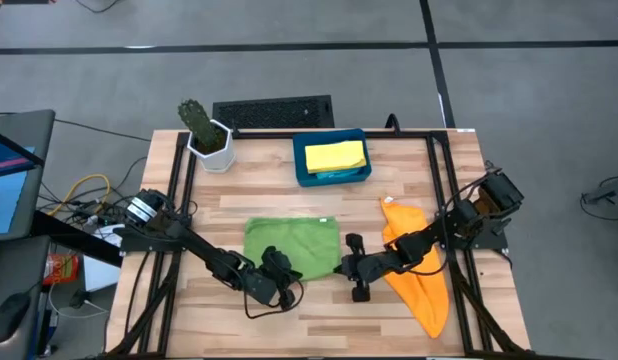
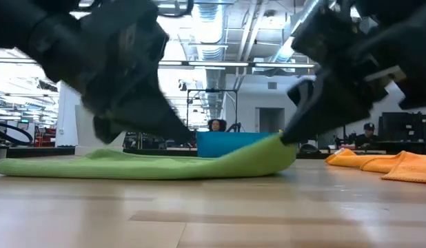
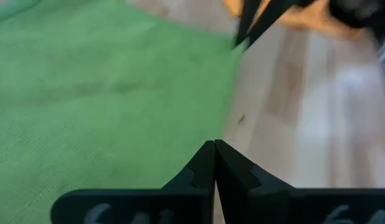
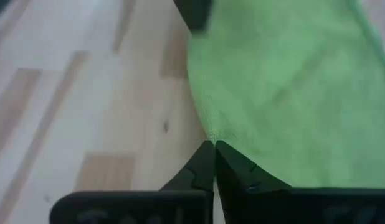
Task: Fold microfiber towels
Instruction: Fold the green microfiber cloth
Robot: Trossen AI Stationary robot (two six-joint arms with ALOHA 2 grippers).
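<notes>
The green towel (image 1: 289, 242) lies spread on the table's near middle. My left gripper (image 1: 289, 270) is shut a little above its near edge. My right gripper (image 1: 344, 266) is shut at its near right corner, which is raised a little off the wood in the low view (image 2: 278, 150). The orange towel (image 1: 421, 275) lies crumpled on the table to the right, under the right arm. The yellow towel (image 1: 335, 156) lies folded in the dark-blue tray (image 1: 301, 172) at the far middle, with a strip of light blue cloth (image 1: 339, 173) showing beside it. My left gripper has its shut fingertips (image 3: 208, 155) a little above the green towel's near edge (image 3: 225, 134), coming slanting down from the table's left, along the edge. The cloth there lies low on the table. My right gripper pinches the green towel's near right corner (image 4: 211, 134) at its fingertips (image 4: 225, 155), coming slanting down from the table's right. The corner (image 2: 282, 146) is lifted a little; the rest of the towel lies flat and slack on the table.
A potted cactus in a white pot (image 1: 207, 138) stands at the far left corner. Bare wood (image 1: 319, 310) lies along the near edge in front of the grippers. The two grippers stand close to each other. People and gear show in the room beyond the table.
</notes>
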